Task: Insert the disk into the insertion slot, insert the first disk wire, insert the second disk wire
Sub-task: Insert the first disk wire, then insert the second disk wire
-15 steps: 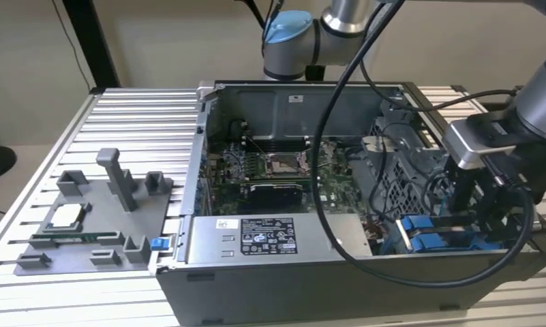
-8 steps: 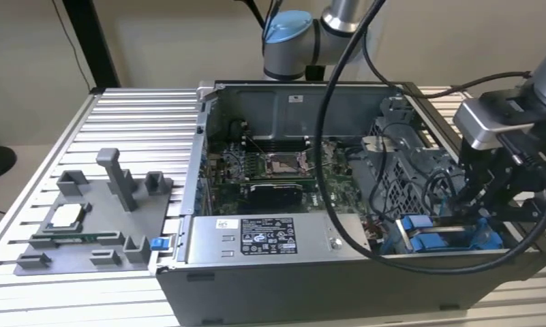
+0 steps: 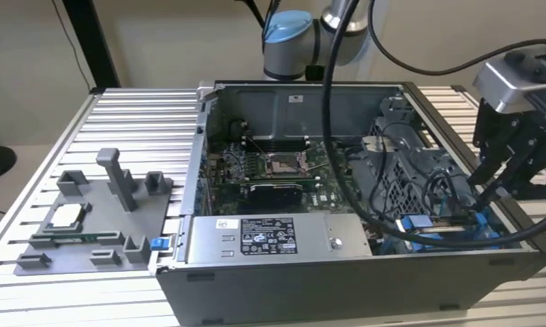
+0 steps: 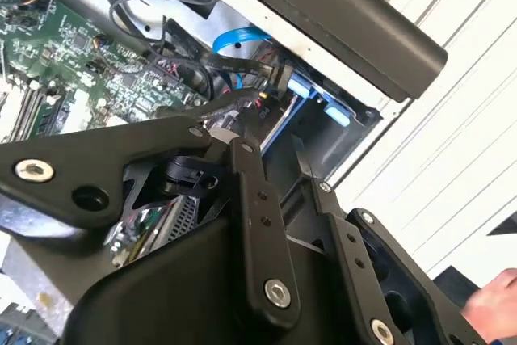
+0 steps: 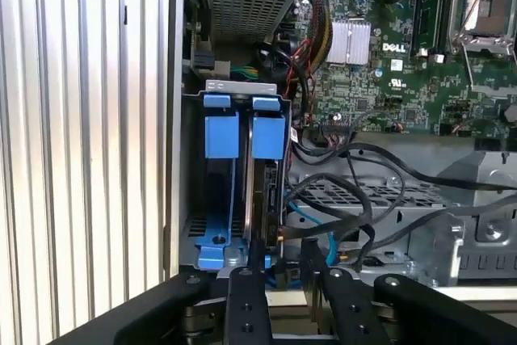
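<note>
Ribbed aluminium table [image 3: 136, 116], pale wall behind. An open grey metal computer case [image 3: 345, 286] lies on its side on the table.

Exterior view: the black two-fingered gripper [image 3: 477, 199] reaches down into the case corner at the exterior view's right. Its tips sit just above the insertion slot [image 3: 491, 235], a grey perforated bay with blue rails. The silver hard disk in its blue carrier [image 3: 436, 230] lies in that bay.

Second wrist view: the gripper [image 4: 246, 119] hangs over loose black wires. A flat blue cable [image 4: 238, 38] curls near the case wall. A person's hand [image 4: 494, 305] shows at the frame corner, well apart from the case.

First wrist view: the disk [image 5: 260, 199] stands edge-on inside the slot [image 5: 234, 86], blue tabs at its far end. The gripper [image 5: 284, 252] has its fingers [image 5: 246, 296] slightly parted, with a narrow gap between them and nothing that I can see pinched. The blue cable [image 5: 311, 220] runs just beside them.

My judgement: the disk looks seated, so the first-wire step is in hand. That step calls for a clean pinch on one connector and a square line-up with the disk's near edge, clear of the tangle.
</note>
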You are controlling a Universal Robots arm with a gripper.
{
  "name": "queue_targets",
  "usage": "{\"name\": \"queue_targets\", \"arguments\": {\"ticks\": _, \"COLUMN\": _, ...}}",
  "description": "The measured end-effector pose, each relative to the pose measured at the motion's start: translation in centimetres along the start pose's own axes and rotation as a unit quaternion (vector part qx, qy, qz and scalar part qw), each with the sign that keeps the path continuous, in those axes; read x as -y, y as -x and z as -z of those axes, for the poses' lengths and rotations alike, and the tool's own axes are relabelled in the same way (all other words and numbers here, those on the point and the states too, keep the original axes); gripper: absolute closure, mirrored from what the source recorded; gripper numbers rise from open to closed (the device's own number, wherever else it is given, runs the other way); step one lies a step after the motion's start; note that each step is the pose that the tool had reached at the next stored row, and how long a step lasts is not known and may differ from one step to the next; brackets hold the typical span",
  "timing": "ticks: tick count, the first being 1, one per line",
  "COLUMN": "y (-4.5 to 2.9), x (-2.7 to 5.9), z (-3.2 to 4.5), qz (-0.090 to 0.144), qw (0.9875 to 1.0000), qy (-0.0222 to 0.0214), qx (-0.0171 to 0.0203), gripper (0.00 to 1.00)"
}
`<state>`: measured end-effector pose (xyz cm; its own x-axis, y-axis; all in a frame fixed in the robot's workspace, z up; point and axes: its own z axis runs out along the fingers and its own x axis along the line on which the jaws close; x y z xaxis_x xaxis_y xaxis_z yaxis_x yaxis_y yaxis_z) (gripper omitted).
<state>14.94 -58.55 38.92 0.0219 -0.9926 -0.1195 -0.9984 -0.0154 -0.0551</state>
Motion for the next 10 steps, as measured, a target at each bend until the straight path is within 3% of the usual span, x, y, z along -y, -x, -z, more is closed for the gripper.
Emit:
{"name": "queue_targets", "arguments": {"ticks": 6, "y": 0.24, "x": 0.12, "z": 2.00, "qz": 0.000, "qw": 1.0000, "qy": 0.0000, "qx": -0.0001, "gripper": 0.00}}
{"name": "queue_targets", "arguments": {"ticks": 10, "y": 0.34, "x": 0.16, "z": 2.81, "qz": 0.000, "qw": 1.0000, "qy": 0.0000, "qx": 0.0000, "gripper": 0.00}}
